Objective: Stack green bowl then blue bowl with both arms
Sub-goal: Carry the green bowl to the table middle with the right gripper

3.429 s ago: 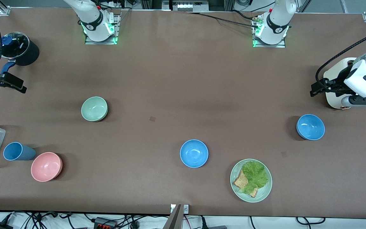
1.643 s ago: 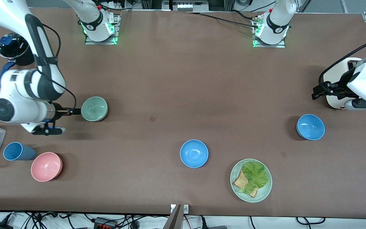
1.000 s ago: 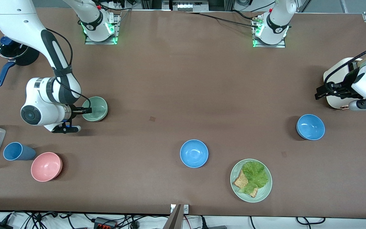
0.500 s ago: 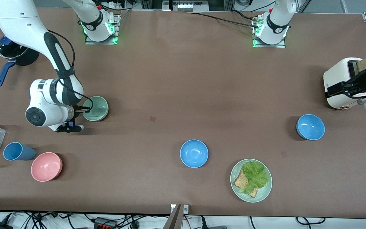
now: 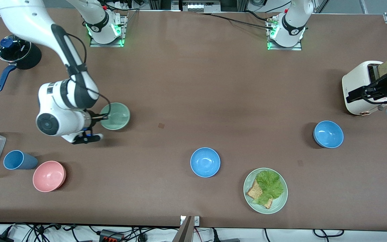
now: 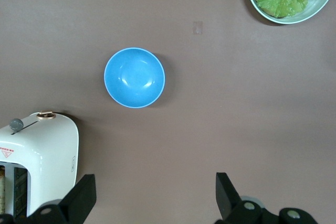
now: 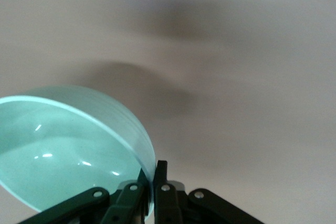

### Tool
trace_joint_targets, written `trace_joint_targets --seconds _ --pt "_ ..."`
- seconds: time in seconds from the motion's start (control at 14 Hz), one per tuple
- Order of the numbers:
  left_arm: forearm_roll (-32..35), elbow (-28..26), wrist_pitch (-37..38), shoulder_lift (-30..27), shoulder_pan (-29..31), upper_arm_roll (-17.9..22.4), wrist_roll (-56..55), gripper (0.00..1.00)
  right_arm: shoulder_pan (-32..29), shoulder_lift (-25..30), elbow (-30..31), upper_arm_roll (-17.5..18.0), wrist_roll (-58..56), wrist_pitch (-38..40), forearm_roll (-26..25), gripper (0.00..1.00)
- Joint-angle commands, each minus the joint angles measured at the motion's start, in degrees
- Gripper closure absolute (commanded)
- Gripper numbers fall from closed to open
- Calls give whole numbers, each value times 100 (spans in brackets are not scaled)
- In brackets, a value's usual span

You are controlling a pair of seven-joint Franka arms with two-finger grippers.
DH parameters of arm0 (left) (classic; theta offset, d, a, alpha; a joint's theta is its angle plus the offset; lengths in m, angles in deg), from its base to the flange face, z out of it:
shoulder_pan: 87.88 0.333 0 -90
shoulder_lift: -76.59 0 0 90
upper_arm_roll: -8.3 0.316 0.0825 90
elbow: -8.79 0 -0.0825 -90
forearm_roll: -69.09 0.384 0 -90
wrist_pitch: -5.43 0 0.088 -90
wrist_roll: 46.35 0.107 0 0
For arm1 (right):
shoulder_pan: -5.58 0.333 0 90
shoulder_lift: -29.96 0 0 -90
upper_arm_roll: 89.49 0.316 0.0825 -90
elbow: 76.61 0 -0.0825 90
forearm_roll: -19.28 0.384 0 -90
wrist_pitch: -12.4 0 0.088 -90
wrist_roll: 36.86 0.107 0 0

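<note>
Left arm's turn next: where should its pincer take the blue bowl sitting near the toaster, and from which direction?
Probably by the rim. The blue bowl sits upright, mouth up, with a thin wall and nothing touching it. Bring the open left pincer straight down, one finger inside and one outside the wall, at the edge toward the toaster. The right pincer holds the green bowl by its rim that way.

Smooth glossy green bowl [image 5: 115, 116], 2 smooth satin blue bowls [image 5: 205, 162], matt brown table cover [image 5: 193, 84], glossy white toaster [image 5: 361, 88], glossy white arm casings [image 5: 62, 107]
</note>
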Motion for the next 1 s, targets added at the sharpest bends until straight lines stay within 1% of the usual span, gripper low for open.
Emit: trace_joint_targets --seconds 0.0,0.21,0.29,0.43,0.57,0.64,0.79,0.93 --pt "118 168 153 76 3 -37 -76 0 562 -65 -424 158 427 251 128 100" --pt "136 177 153 199 -58 -37 -23 0 1353 -231 -459 149 902 155 830 100" --pt "127 177 161 278 -58 -54 -6 0 1678 -284 -459 149 1226 24 875 100" --pt "127 177 162 331 -58 -46 3 0 2136 -451 -459 149 1955 -397 911 100" --pt "136 177 127 558 -32 -37 21 0 2637 -714 -459 149 2483 -845 885 100" --pt "127 185 100 769 20 -28 30 0 2752 -855 -459 141 2677 -1091 885 100" --pt "118 185 -83 929 117 25 195 0 2753 -1005 -468 149 2749 -1313 946 100" --pt "127 159 -575 1139 178 33 826 0 2867 -1102 -485 149 2749 -1540 1278 100"
